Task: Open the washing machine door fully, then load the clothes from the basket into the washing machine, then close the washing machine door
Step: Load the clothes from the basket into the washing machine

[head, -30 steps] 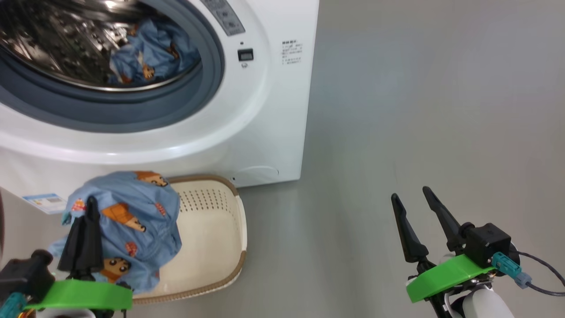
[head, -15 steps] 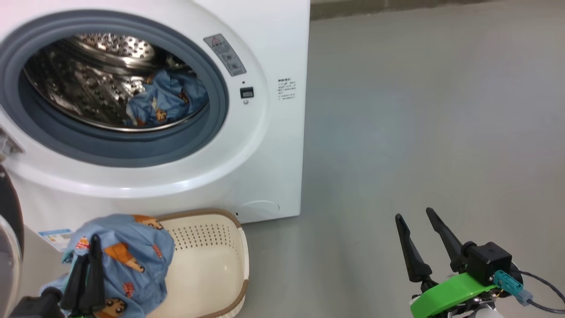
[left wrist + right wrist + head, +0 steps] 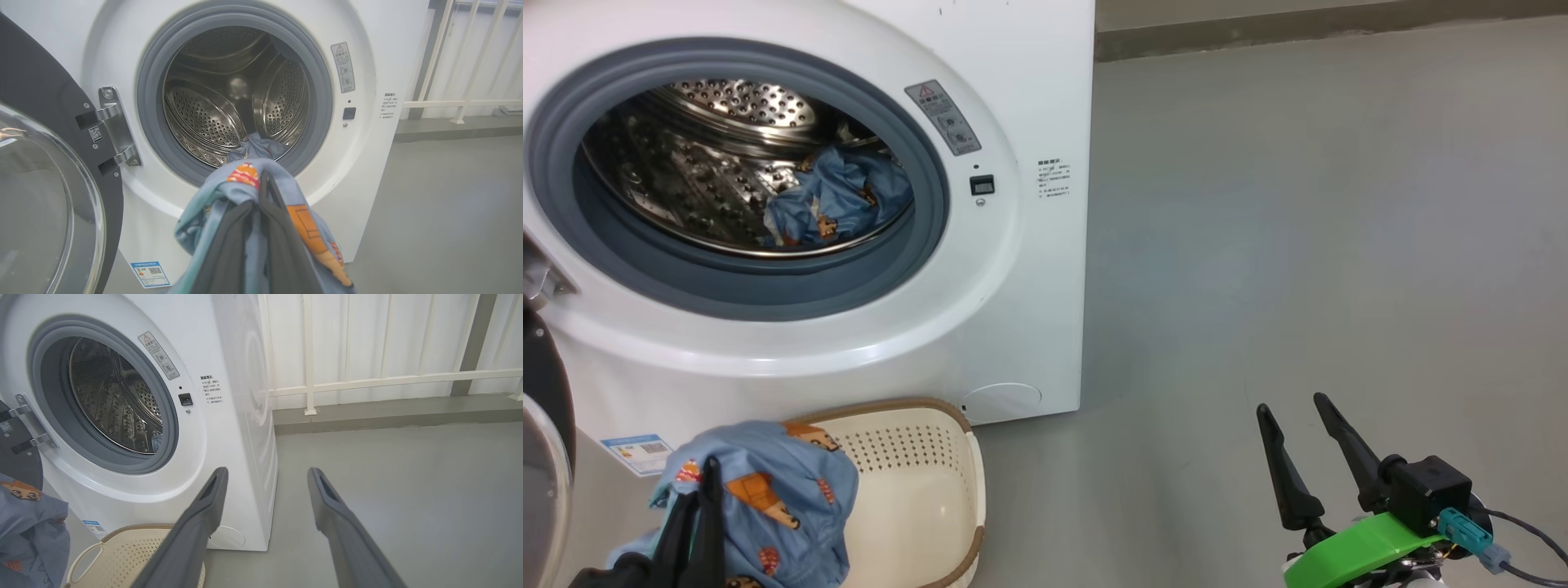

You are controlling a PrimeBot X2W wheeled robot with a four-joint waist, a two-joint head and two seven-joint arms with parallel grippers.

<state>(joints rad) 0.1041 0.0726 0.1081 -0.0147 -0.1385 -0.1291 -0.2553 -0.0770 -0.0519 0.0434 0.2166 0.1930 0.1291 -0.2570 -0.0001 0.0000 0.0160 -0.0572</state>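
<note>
While you look from the head cam, your left tool (image 3: 704,490) sits at the bottom left, pressed together & pinching a blue cloth piece (image 3: 784,482) with little orange figures on it. That cloth hides the left end of the basket (image 3: 907,445), which stands on the floor (image 3: 1298,245) right in front of the washing machine (image 3: 1029,286). From the left wrist cam, the cloth is draped over the tool's fingers (image 3: 282,237), w/ the drum (image 3: 212,118) straight ahead. A 2nd blue piece (image 3: 837,200) lies inside the drum, low on its right side. The door (image 3: 41,81) is swung open to the left, its glass window bulging out. A small blue sticker (image 3: 637,453) is low on the machine's front. Your right tool (image 3: 1290,404) is at the bottom right, well apart from the machine, fingers spread wide above the floor.
</note>
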